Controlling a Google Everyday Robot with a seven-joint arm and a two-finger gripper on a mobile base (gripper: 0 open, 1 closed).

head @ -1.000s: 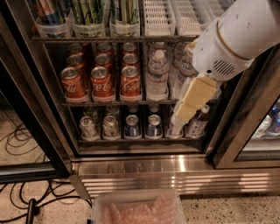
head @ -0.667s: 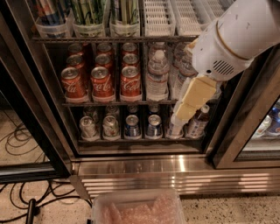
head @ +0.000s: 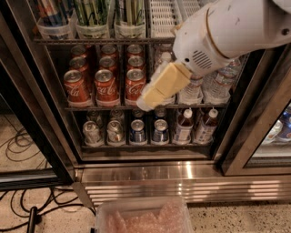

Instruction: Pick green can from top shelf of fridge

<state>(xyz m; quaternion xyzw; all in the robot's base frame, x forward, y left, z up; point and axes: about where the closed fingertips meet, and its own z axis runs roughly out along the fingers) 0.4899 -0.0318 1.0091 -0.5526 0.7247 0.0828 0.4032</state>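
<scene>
The green cans (head: 93, 12) stand in clear bins on the fridge's top shelf (head: 104, 41), at the upper left; only their lower bodies show, cut off by the frame edge. More green cans (head: 129, 12) fill the bin to the right. My gripper (head: 146, 103), cream-coloured on a white arm (head: 227, 32), hangs in front of the middle rack, below the top shelf and below and to the right of the green cans. It touches no can.
Red cola cans (head: 109, 84) and water bottles (head: 218, 82) fill the middle rack. Silver-and-blue cans (head: 136, 132) and small bottles (head: 184, 127) stand on the bottom rack. White slotted bins (head: 163, 18) sit top right. A ribbed steel base (head: 182, 179), floor cables (head: 18, 145) and a plastic tub (head: 145, 218) lie below.
My arm and gripper have swung left and slightly up, from in front of the water bottles to just right of the red cola cans.
</scene>
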